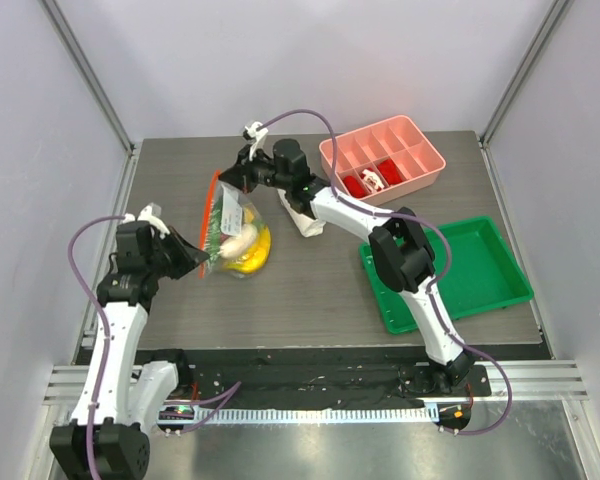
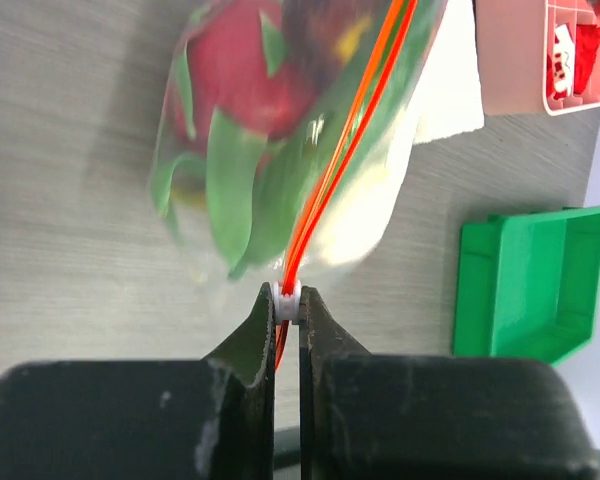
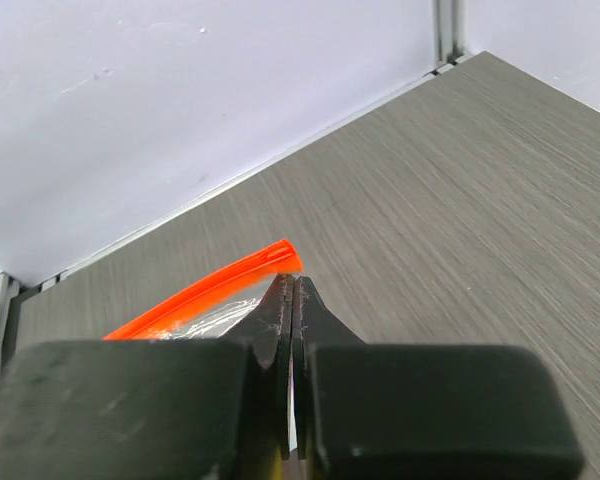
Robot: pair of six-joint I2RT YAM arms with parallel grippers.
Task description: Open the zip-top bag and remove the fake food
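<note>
- Top external view: shows the zip-top bag (image 1: pixel 236 236) stretched over the table's (image 1: pixel 310 290) left middle, fake food (image 1: pixel 242 246) inside.
- Pinches the white slider (image 2: pixel 288 303) in the left gripper (image 1: pixel 204 262), probably to pull it.
- Clamps the orange strip's (image 3: pixel 210 285) far end in the right gripper (image 1: pixel 227 180), probably for steadying.

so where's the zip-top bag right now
In the top view the zip-top bag is left of centre, pinched between the left claw and right claw, beside the white towel.
</note>
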